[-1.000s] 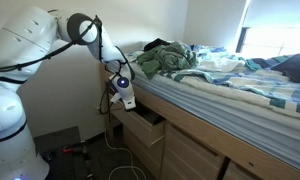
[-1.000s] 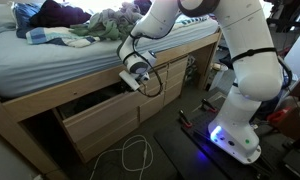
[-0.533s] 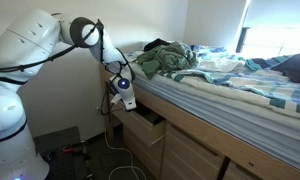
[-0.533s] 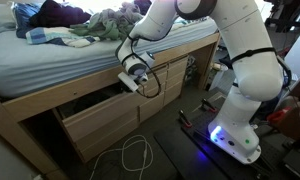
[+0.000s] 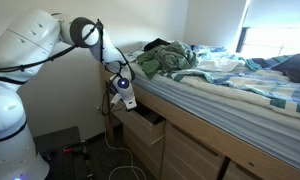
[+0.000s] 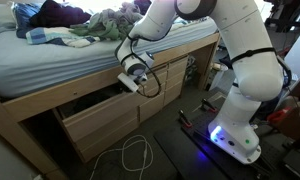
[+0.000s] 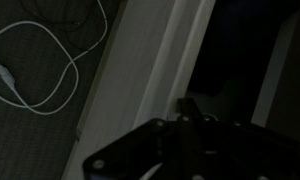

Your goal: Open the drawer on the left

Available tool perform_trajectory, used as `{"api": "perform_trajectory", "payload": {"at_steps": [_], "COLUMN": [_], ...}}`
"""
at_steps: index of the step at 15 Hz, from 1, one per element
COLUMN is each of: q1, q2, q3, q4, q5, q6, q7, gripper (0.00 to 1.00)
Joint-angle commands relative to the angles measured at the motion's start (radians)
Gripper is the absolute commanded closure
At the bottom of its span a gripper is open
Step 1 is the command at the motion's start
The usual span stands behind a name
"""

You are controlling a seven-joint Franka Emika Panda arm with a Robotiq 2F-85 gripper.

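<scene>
The drawer (image 6: 98,117) under the wooden bed frame stands pulled partly out, with a dark gap above its front panel; it also shows in an exterior view (image 5: 146,126). My gripper (image 6: 133,80) sits at the top corner of that drawer front, just under the bed rail, as seen in both exterior views (image 5: 123,95). The wrist view is very dark. There the fingers (image 7: 190,108) appear together at the edge of the pale drawer front (image 7: 140,75), beside the dark inside. I cannot tell whether they pinch the panel.
A second drawer (image 6: 175,75) stays shut beside the open one. A white cable (image 6: 135,155) lies looped on the floor, also in the wrist view (image 7: 40,70). Bedding and clothes (image 5: 165,60) pile on the mattress above. The robot base (image 6: 235,135) stands close by.
</scene>
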Motion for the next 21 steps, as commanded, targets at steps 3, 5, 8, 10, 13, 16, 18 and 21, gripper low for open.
{"api": "perform_trajectory", "payload": {"at_steps": [3,5,8,10,13,16,18,21], "q1": [0.024,0.048,0.091,0.103,0.089,0.082,0.067,0.052], "q2": [-0.015,-0.003,0.022,0.042,0.059,0.063,0.05,0.028], "q3": [-0.028,-0.061,-0.122,-0.138,-0.119,-0.102,-0.076,-0.05], "q4": [0.055,0.085,0.098,0.09,0.074,0.069,0.049,-0.002], "q5": [0.114,0.221,0.376,0.416,0.386,0.334,0.259,0.051], "q6": [-0.015,-0.031,-0.084,-0.119,-0.161,-0.158,-0.146,-0.142], "q7": [-0.111,-0.201,-0.328,-0.369,-0.357,-0.333,-0.289,-0.112], "gripper": [1.0,1.0,1.0,1.0,1.0,1.0,1.0,1.0]}}
